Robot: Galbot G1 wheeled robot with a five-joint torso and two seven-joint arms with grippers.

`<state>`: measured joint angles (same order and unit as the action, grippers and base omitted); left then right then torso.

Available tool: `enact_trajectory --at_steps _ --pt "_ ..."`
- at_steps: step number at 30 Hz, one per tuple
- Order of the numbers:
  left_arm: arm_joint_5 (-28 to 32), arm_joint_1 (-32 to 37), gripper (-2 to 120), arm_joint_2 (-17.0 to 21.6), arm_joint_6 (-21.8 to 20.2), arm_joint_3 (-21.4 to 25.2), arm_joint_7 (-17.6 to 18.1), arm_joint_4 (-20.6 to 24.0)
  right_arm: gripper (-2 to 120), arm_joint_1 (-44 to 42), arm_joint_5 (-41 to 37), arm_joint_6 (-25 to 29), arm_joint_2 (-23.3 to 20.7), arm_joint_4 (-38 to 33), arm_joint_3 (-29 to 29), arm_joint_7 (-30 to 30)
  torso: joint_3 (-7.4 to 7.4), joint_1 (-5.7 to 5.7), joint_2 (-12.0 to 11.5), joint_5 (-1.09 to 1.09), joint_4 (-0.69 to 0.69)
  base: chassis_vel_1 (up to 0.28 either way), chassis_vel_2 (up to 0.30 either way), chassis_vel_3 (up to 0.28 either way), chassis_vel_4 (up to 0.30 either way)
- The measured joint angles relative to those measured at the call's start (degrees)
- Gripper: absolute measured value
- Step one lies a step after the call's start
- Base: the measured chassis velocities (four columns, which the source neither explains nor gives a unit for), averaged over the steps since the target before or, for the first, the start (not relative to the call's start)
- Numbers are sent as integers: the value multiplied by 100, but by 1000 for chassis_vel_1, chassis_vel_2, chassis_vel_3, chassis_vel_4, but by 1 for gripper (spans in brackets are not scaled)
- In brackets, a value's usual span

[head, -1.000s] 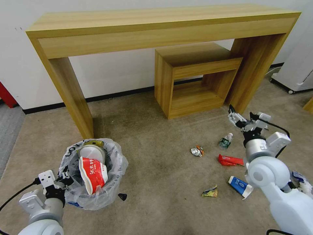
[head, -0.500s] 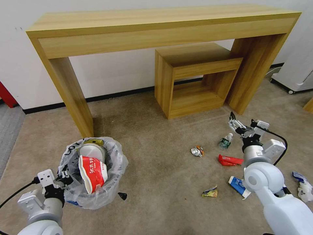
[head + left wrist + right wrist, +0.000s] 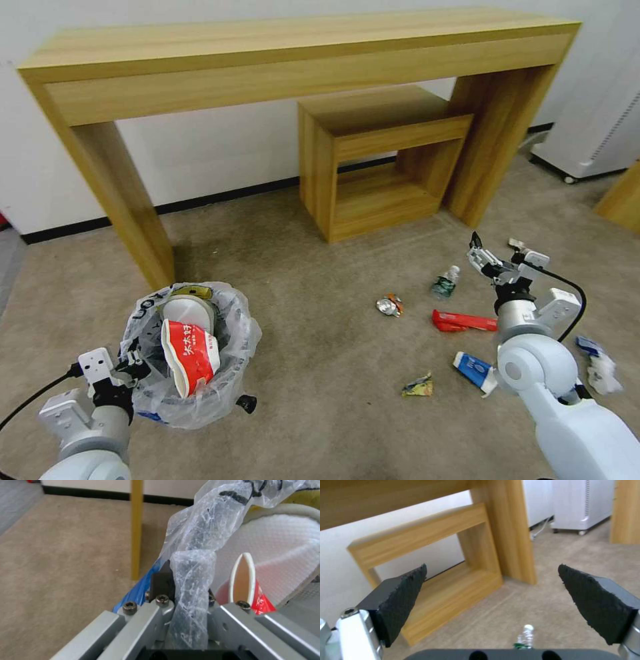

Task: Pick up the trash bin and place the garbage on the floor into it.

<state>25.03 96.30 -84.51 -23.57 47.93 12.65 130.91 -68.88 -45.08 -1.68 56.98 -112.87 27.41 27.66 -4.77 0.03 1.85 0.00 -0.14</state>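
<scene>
The trash bin (image 3: pixel 200 393), lined with a crinkled white bag, stands on the beige floor (image 3: pixel 320 267) at the lower left. It holds a red carton (image 3: pixel 190 353) and a white slipper (image 3: pixel 187 310). My left gripper (image 3: pixel 130 365) is shut on the bin's near rim, and the bag is pinched between its fingers (image 3: pixel 160 585). Garbage lies to the right: a crushed can (image 3: pixel 388 305), a small bottle (image 3: pixel 445 283), a red carton (image 3: pixel 460 322), a white-blue packet (image 3: pixel 475 370) and a wrapper (image 3: pixel 419 387). My right gripper (image 3: pixel 497 257) hovers open just right of the bottle (image 3: pixel 525 636).
A long wooden table (image 3: pixel 300 53) spans the back, its left leg (image 3: pixel 127 207) just behind the bin. A wooden cube shelf (image 3: pixel 380 167) stands under it. A white appliance (image 3: pixel 593 133) is at the far right. More white-blue litter (image 3: pixel 597 363) lies beside my right arm.
The whole picture has shifted left, so the camera has turned right. My right gripper has dropped a little lower, still open. The left gripper keeps its hold on the bin.
</scene>
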Motion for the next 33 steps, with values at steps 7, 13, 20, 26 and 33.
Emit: enact_trajectory --at_steps 7,13,20,26,33 --pt "-4 9 1 -9 18 1 0 6 100 -60 69 46 5 9 -11 -21 0 0 0 0 0 -67 -66 -70 -70" --pt "-9 35 1 -18 32 3 0 41 100 -102 178 97 15 10 -27 -47 0 0 0 0 0 -74 -75 -77 -68" --pt "-16 59 1 -23 42 4 0 61 100 -152 208 149 -2 7 -15 -68 0 0 0 0 1 -57 -59 -60 -66" --pt "-16 76 1 -24 48 5 2 88 100 -204 234 200 -12 -17 -8 -74 0 0 0 1 -1 -64 -71 -59 -68" --pt "-9 100 1 -17 26 17 29 91 100 -230 268 295 -8 -21 -28 -85 0 0 0 0 2 -7 -9 -5 -5"
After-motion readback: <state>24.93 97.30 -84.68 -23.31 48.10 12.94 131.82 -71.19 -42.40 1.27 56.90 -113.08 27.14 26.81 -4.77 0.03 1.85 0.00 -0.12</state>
